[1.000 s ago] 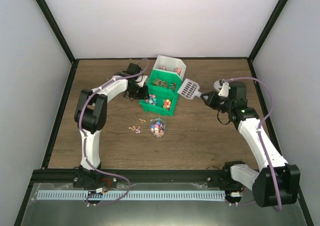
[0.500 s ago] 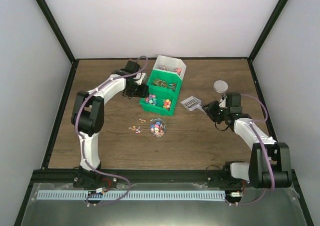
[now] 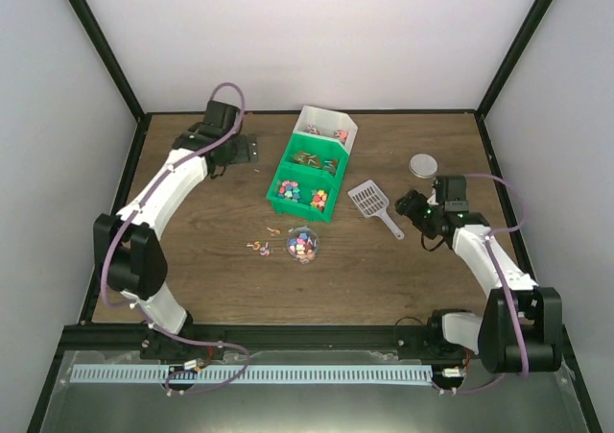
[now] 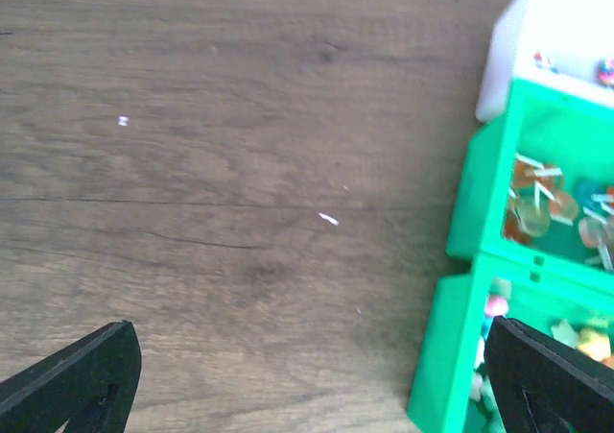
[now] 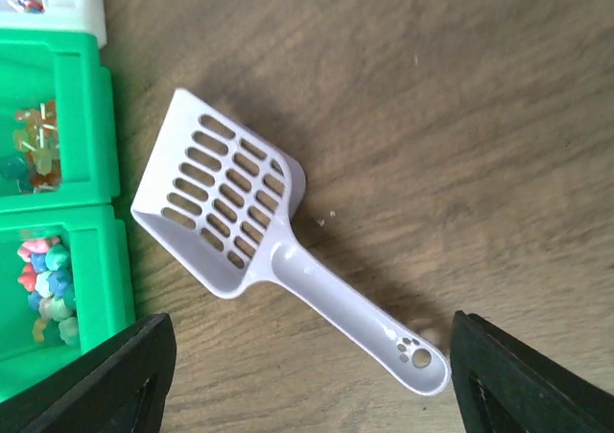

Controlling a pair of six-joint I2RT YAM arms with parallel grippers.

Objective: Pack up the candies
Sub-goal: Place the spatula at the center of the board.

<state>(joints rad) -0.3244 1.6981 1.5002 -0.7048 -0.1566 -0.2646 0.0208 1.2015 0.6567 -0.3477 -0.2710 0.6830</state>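
The candies fill a small clear bowl on the table, with a few loose candies to its left. More candies sit in the green bins. The grey slotted scoop lies flat on the wood, right of the bins, held by nothing. My right gripper is open, its fingers either side of the scoop's handle end and apart from it. My left gripper is open over bare wood, left of the green bins. In the top view my left gripper and right gripper flank the bins.
A white bin stands behind the green bins. A round silver lid sits at the right, just beyond my right wrist. Black frame posts and white walls border the table.
My right gripper lowered the scoop onto the table, let go and opened. My left gripper opened and drew back left, away from the green bins.
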